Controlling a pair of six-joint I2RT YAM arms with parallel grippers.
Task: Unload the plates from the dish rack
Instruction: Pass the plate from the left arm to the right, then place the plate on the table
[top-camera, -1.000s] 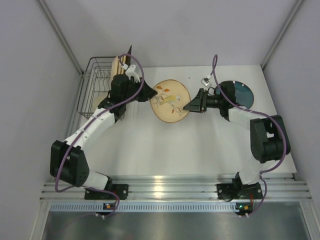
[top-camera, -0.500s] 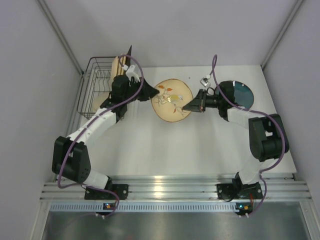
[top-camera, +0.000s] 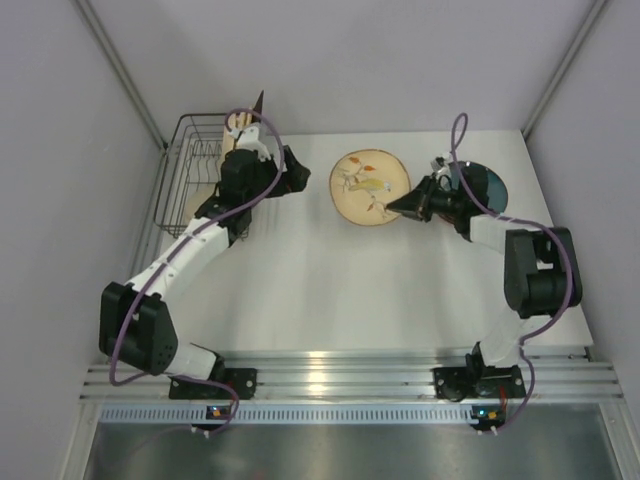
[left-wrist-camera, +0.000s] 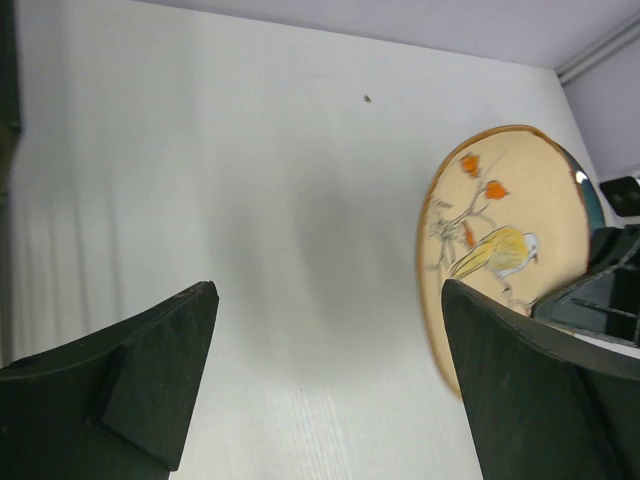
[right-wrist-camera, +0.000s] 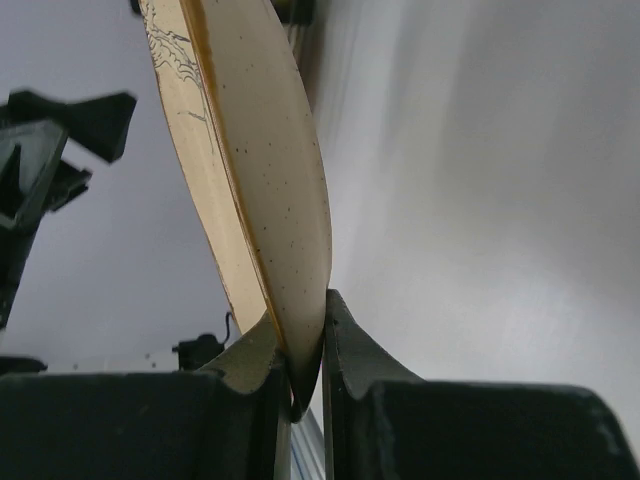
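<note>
The round cream plate (top-camera: 368, 187) with a bird pattern is held by its right rim in my right gripper (top-camera: 405, 205), which is shut on it. In the right wrist view the plate's edge (right-wrist-camera: 260, 150) rises tilted from between the closed fingers of the right gripper (right-wrist-camera: 300, 320). My left gripper (top-camera: 300, 172) stands open and empty, apart from the plate and just right of the dish rack (top-camera: 190, 165). Through the left gripper (left-wrist-camera: 328, 290) the same plate (left-wrist-camera: 500, 240) shows to the right. Tan plates (top-camera: 235, 135) stand upright in the rack.
A round teal plate (top-camera: 487, 186) lies flat at the right, partly under the right arm. Grey walls close in the white table (top-camera: 330, 290) on both sides and at the back. The rack sits in the back left corner.
My left gripper has opened, let go of the cream plate and drawn back toward the rack. My right gripper has shut on the plate's rim and carried it right, toward the teal plate.
</note>
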